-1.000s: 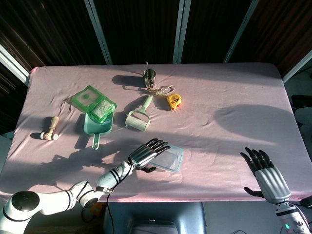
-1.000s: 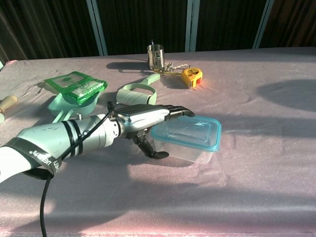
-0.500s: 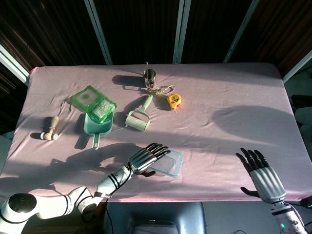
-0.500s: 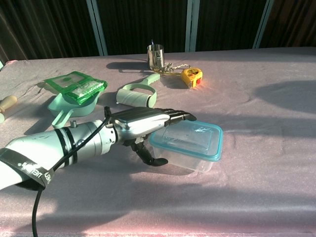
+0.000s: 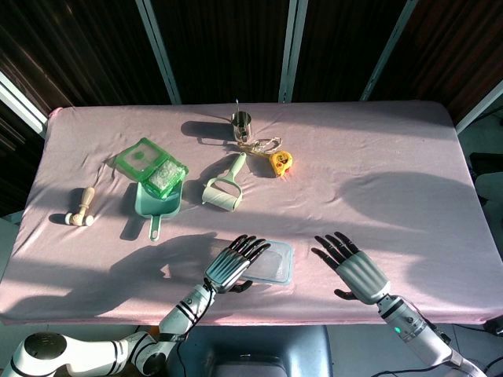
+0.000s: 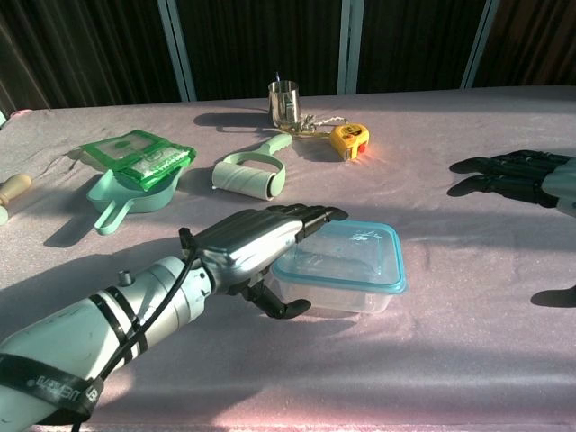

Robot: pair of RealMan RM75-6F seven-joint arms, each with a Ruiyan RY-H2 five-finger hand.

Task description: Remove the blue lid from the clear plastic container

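The clear plastic container (image 5: 277, 271) (image 6: 335, 298) stands near the table's front edge, with its blue-rimmed lid (image 5: 273, 260) (image 6: 349, 255) on top. My left hand (image 5: 233, 265) (image 6: 255, 240) holds its left end. The fingers lie flat across the lid's left edge and the thumb (image 6: 281, 306) curls against the near side wall. My right hand (image 5: 350, 267) (image 6: 509, 175) hovers to the right of the container, apart from it. It holds nothing and its fingers are spread.
Further back on the pink cloth are a mint scoop (image 5: 156, 202) with a green packet (image 5: 151, 164), a lint roller (image 5: 224, 188), a yellow tape measure (image 5: 280, 161), a steel cup (image 5: 241, 122) and a wooden tool (image 5: 81, 208) at the left.
My right hand has swung left from the table's front right corner to just beside the container. The left hand and the container have shifted slightly toward the front edge.
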